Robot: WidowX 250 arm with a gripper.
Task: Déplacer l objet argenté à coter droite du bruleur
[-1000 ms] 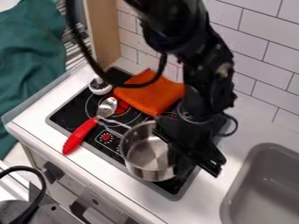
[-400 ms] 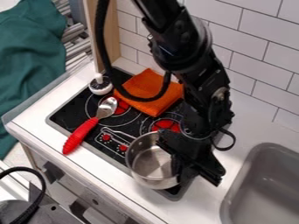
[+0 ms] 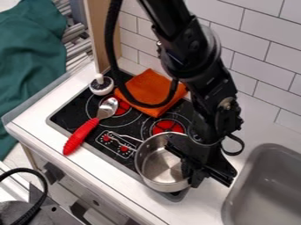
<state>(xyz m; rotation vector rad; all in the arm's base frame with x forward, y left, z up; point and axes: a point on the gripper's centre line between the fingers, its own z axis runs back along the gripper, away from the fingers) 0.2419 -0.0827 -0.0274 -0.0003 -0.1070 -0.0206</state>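
Silver and shiny, the pot [image 3: 159, 165] sits at the stove's [image 3: 70, 116] front right corner, near the right red burner [image 3: 167, 127]. Over its right rim hangs the gripper [image 3: 197, 173]; whether that stands wide, narrow or clamped on metal, one cannot tell. Left lies 1 red-handled spoon [image 3: 81, 136]; behind, 1 orange cloth [image 3: 147, 90].
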